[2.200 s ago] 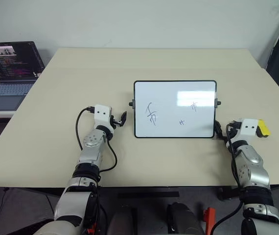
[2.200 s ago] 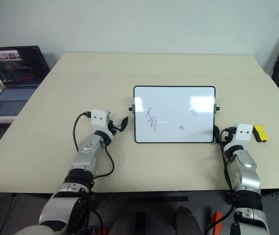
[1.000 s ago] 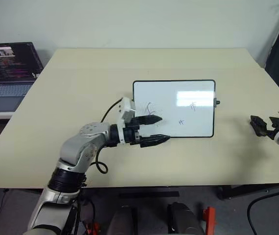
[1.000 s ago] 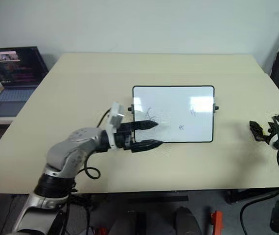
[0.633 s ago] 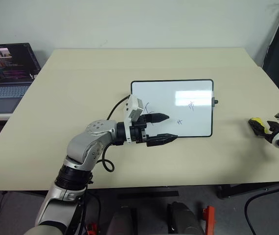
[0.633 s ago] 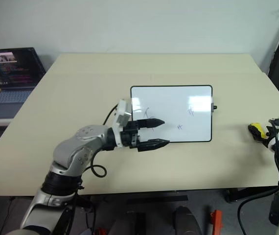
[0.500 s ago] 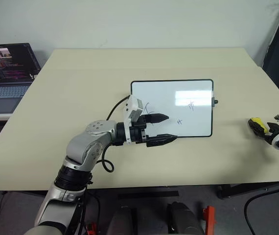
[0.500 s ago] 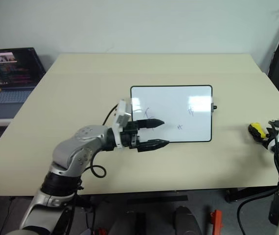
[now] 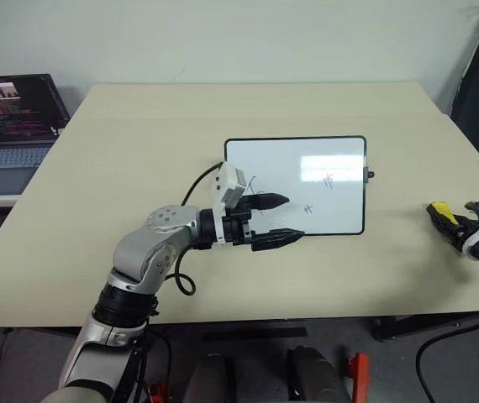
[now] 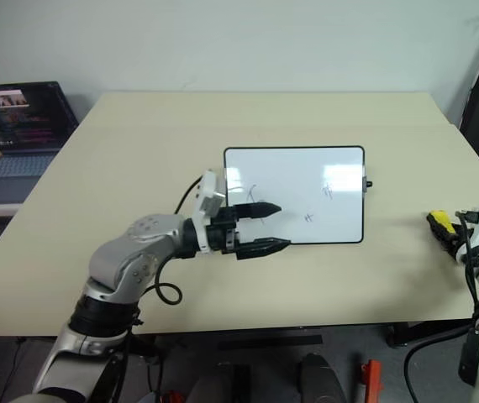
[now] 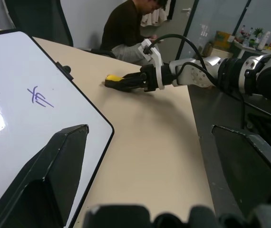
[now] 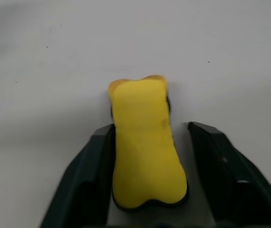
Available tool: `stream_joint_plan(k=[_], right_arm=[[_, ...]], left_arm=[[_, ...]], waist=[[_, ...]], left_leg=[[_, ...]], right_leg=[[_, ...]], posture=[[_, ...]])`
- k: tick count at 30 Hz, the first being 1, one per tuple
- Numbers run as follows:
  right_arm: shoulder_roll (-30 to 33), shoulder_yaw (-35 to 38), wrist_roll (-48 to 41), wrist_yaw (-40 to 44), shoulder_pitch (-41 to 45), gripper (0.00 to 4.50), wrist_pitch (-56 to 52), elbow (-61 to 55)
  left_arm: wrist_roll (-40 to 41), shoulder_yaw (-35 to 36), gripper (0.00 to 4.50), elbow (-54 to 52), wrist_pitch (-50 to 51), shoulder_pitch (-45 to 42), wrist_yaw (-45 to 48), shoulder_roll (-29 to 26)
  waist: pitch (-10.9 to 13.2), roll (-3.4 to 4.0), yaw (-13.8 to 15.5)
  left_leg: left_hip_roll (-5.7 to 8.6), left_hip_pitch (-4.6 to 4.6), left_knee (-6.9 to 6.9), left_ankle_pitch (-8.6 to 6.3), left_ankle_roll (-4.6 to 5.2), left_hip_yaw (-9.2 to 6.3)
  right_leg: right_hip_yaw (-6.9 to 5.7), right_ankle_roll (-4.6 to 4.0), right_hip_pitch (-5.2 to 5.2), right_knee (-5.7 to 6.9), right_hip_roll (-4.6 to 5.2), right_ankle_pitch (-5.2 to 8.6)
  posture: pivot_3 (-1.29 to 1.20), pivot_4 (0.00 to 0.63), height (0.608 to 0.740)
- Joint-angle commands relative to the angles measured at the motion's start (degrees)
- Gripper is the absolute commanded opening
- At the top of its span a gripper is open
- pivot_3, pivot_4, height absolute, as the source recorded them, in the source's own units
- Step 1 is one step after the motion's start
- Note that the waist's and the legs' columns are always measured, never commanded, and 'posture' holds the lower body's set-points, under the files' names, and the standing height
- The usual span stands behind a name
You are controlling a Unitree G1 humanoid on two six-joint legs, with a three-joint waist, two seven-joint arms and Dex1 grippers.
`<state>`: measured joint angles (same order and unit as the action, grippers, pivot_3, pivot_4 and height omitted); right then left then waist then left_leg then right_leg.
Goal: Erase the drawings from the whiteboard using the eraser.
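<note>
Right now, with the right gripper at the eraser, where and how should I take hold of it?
Grip the eraser across its narrow waist, one finger on each long side. It lies flat on the table, lengthwise between the right gripper's fingers, and its bone shape pinches in at the middle, which should seat the pads. Come in low from the robot's side, as it is lined up now.

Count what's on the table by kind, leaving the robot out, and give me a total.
Whiteboard: 1
Drawings on it: 3
Yellow eraser: 1
Total: 5
</note>
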<state>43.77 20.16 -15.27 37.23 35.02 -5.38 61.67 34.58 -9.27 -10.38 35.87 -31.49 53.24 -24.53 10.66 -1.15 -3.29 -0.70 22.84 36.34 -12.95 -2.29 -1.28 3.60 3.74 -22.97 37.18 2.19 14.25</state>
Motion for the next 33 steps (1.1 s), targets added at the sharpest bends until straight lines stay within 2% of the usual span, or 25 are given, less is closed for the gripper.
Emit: stream_joint_plan(k=[1,2,6,9,11,14,18,20,27,30,33], right_arm=[[0.25,0.09,0.35,0.04,1.09,1.29,1.05,-0.11],[0.21,0.12,0.4,0.03,1.1,1.16,1.13,-0.09],[0.01,0.8,0.19,-0.49,1.12,1.15,1.95,-0.41],[0.01,4.01,-3.23,-0.29,1.62,1.14,1.64,-3.28],[-0.42,8.76,-8.87,-0.34,2.48,1.14,-0.78,-8.75],[-3.24,17.36,-23.42,-1.48,3.09,1.14,-11.74,-25.6],[-9.49,24.1,-45.09,-9.58,4.47,1.14,-26.75,-47.43],[-11.45,21.57,-48.61,-11.59,4.85,1.14,-30.11,-54.7],[-12.69,8.52,-45.43,-12.93,11.33,1.14,-32.45,-62.62],[-12.76,-2.24,-37.56,-9.24,13.3,1.14,-31.26,-63.86],[-10.77,-21.17,-18.35,-1.96,13.19,1.14,-22.35,-64.31]], left_arm=[[-0.39,1.55,4.5,-1.11,-0.9,-0.33,-0.33,-0.18],[-0.36,1.58,4.5,-1.14,-0.88,-0.32,-0.35,-0.17],[-0.48,1.71,4.5,-1.04,-0.91,-0.39,-0.37,-0.08],[-0.56,2.02,4.5,-0.83,-0.95,-0.56,-0.39,-0.09],[-0.95,2.76,4.5,-0.17,-1.34,-0.84,-0.38,-0.52],[-1.53,4.68,4.5,1.32,-1.86,-1.23,-0.2,-2.16],[-2.29,7.22,4.5,2.79,-2.79,-0.54,0.2,-4.85],[-2.61,8.58,4.5,3.58,-3.51,0.3,0.04,-5.94],[-4.5,12.69,4.5,3.91,-5.43,4.9,-0.51,-9.83],[-5.19,14.97,4.5,3.21,-6.29,8.43,-0.22,-12.72],[-7.45,16.31,4.5,2.72,-8.29,12.88,-0.13,-16.05]], waist=[[0.0,0.0,0.01],[0.0,0.0,0.01],[0.0,0.0,0.01],[0.0,0.0,0.01],[0.0,0.0,-0.03],[0.0,0.03,-0.16],[0.0,0.03,0.03],[0.0,0.03,0.07],[0.01,0.05,0.03],[0.03,0.08,-0.42],[0.02,0.07,-0.17]], left_leg=[[0.0,0.0,0.0,0.0,0.0,0.0],[0.0,0.01,0.01,0.0,0.0,0.0],[0.0,0.0,0.01,0.0,0.0,0.0],[0.0,0.0,0.01,0.0,0.0,0.0],[0.0,0.01,0.01,0.0,0.0,0.01],[0.0,0.01,0.01,0.0,0.0,0.01],[-0.05,0.04,0.01,0.0,0.0,-0.07],[-0.06,0.08,0.01,0.0,0.0,-0.1],[-0.04,0.13,0.04,-0.01,0.01,-0.01],[-0.07,0.08,0.01,-0.01,0.02,0.03],[-0.1,0.08,0.0,-0.02,0.03,-0.06]], right_leg=[[0.0,0.0,0.0,0.0,0.0,0.0],[0.0,0.0,0.0,0.0,0.0,0.0],[0.0,0.01,0.0,0.0,0.0,-0.01],[0.0,0.0,0.0,0.0,0.0,-0.01],[0.01,0.01,0.0,0.0,0.0,-0.01],[0.04,0.01,-0.03,0.05,0.0,-0.01],[0.02,0.0,-0.11,0.16,-0.05,-0.01],[-0.04,0.0,-0.12,0.15,-0.05,-0.01],[0.02,0.0,-0.24,0.19,0.0,-0.01],[0.08,-0.1,-0.37,0.43,-0.04,0.06],[-0.06,-0.2,-0.39,0.52,-0.06,0.13]], posture=[[0.0,0.15,0.74],[0.0,0.15,0.74],[0.0,0.15,0.74],[0.0,0.15,0.74],[0.0,0.15,0.74],[0.0,0.15,0.74],[0.0,0.15,0.74],[0.0,0.15,0.74],[0.0,0.15,0.74],[0.0,0.15,0.74],[0.0,0.15,0.74]])
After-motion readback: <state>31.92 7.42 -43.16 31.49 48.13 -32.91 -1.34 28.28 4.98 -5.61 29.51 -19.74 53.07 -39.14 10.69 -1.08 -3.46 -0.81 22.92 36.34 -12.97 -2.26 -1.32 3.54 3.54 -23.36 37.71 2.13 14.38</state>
